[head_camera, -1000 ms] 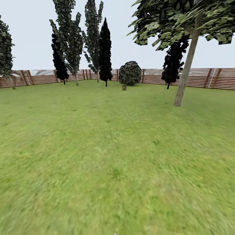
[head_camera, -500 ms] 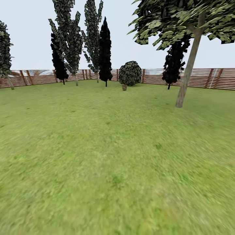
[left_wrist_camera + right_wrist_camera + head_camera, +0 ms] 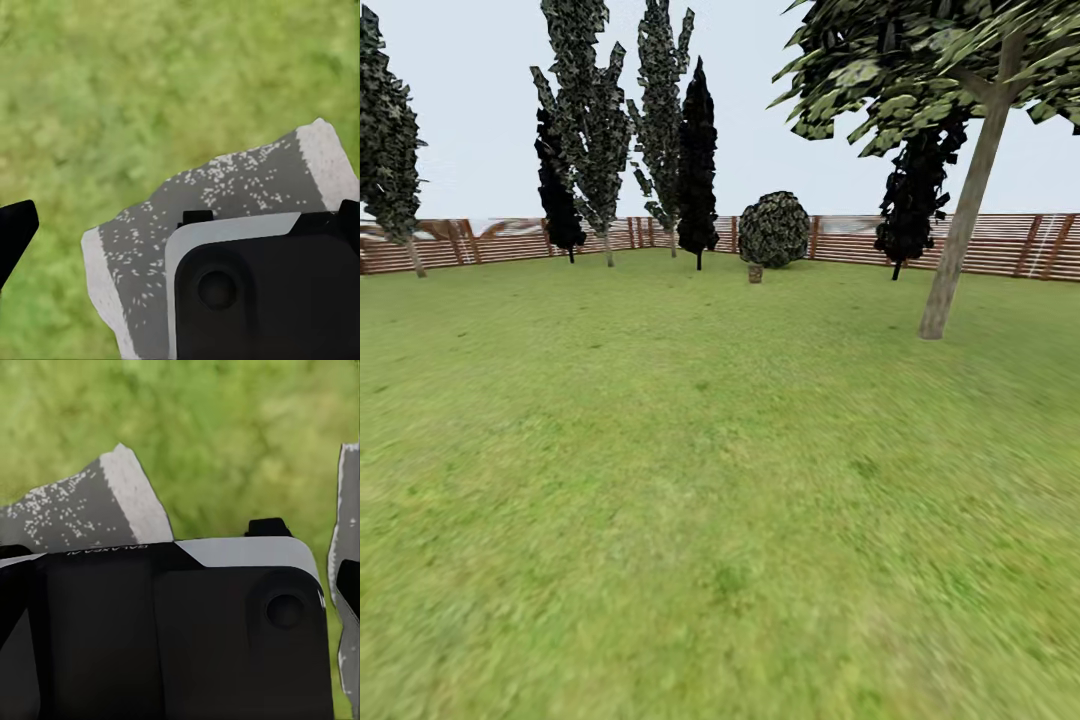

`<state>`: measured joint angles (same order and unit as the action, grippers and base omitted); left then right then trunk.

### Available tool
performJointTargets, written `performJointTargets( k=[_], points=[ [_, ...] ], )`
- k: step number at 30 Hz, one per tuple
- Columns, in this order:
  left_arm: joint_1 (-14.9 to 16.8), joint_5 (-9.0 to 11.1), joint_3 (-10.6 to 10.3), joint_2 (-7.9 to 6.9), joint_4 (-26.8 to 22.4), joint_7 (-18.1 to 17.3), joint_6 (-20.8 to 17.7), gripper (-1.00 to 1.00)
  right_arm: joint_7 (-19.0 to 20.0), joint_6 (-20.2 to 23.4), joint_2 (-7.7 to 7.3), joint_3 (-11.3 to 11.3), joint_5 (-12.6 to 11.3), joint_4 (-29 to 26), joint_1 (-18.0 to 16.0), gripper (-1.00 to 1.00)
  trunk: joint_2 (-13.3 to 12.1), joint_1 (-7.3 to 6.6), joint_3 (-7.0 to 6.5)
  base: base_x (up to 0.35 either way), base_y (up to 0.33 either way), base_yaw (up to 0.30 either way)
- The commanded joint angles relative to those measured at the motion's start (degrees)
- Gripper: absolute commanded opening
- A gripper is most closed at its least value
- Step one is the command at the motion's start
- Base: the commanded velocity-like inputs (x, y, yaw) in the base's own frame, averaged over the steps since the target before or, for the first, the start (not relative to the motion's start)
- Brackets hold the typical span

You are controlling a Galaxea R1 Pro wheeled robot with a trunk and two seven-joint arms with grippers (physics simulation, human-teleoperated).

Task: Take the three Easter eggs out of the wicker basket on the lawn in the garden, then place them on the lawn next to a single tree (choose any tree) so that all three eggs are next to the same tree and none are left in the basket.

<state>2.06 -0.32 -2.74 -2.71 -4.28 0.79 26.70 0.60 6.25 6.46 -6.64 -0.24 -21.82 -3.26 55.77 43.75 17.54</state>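
**Crossing the lawn, basket far ahead by the round bush**

We looked out from the head camera over a wide stretch of lawn [image 3: 690,480], bright green and blurred in the foreground. At its far edge ran a brown slatted fence [image 3: 1000,243], with pale sky above it. A small tan object that we took for the wicker basket [image 3: 755,273] stood on the grass well away from us, just in front of a round, dark-leaved bush [image 3: 773,229]. It was too small for us to make out a handle or any eggs inside it.

To the right of the basket, nearer to us, rose the tree [image 3: 963,215] with a bare grey-brown trunk leaning slightly and a broad leafy crown spreading across the upper right. Behind it stood a dark cone-shaped tree [image 3: 915,190] close to the fence. Left of the bush we saw a cluster of tall narrow trees [image 3: 630,130], some mottled green and some nearly black, and another leafy tree [image 3: 390,140] at the far left edge.

In the left wrist view we saw grass beneath a black camera housing [image 3: 262,292] and a grey speckled slab [image 3: 225,195]. In the right wrist view a similar black housing [image 3: 172,630] and grey speckled piece [image 3: 82,510] sat over grass. We could not tell how far either gripper stood open, or whether either held anything.
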Motion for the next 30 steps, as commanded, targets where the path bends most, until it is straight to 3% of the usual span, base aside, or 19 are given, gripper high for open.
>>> performJointTargets(
  k=[1, 30],
  points=[
    [0.1, 0.0, -0.3, -0.01, 0.1, 0.1, 0.2, 1.0, 0.1, 0.3, 0.05, -0.3, 0.0, -0.2, 0.0, 1.0, 0.0, 0.04, 0.07, 0.337, 0.0, 0.193],
    [0.1, 0.0, -0.3, -0.01, 0.1, 0.1, 0.2, 1.0, -0.2, 0.4, -0.16, -1.1, -0.1, -0.2, 0.0, 1.0, 0.0, 0.04, 0.07, 0.338, 0.0, 0.024]
  ],
)
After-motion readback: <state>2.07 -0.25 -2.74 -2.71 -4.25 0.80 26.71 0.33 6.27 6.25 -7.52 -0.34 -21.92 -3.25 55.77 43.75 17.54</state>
